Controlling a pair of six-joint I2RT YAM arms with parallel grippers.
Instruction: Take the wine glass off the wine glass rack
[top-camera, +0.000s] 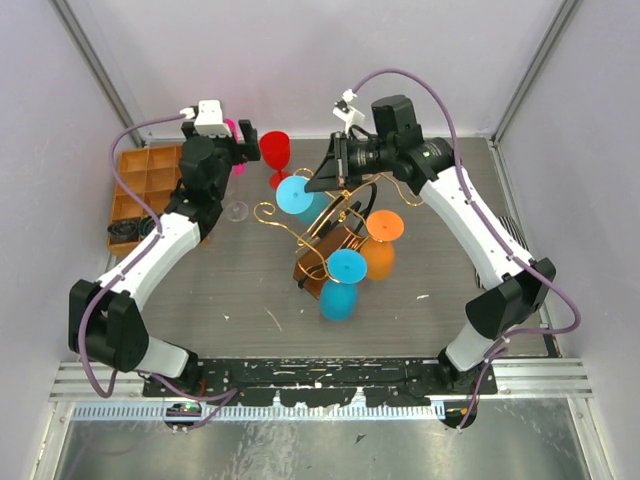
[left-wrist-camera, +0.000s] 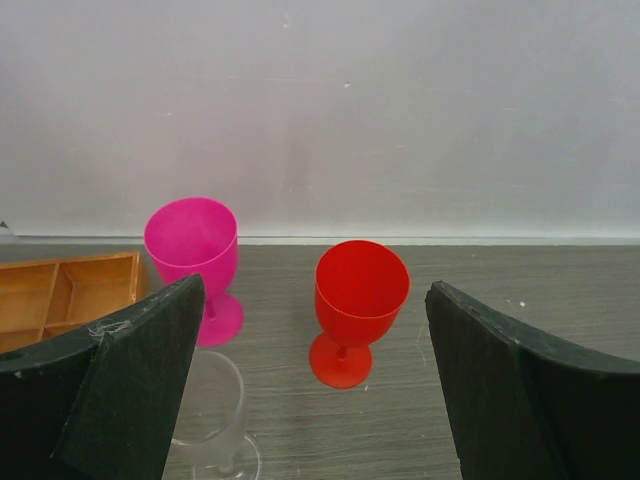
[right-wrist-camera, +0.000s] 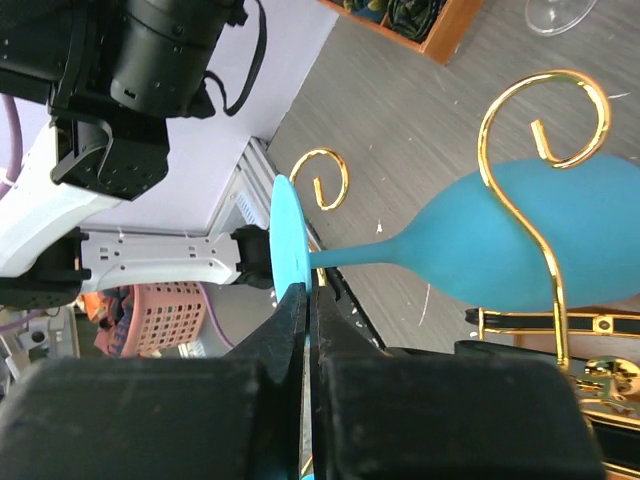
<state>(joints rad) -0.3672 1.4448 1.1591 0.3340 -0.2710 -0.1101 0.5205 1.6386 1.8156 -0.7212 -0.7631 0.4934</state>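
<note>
Wine glass (right-wrist-camera: 520, 240), blue, hangs upside down in the wine glass rack, stem pointing at the right fingers (right-wrist-camera: 280, 350), apparently pinched shut on its foot (left fingers (left-wrist-camera: 130, 380) spread, well apart)

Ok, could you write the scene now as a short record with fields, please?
wine glass rack: middle of table; second blue glass and orange glass hang upside down
right gripper: shut on foot of blue wine glass, which hangs upside down at the rack
left gripper: open, empty, facing red glass and pink glass
clear glass: upright, near left gripper
</note>
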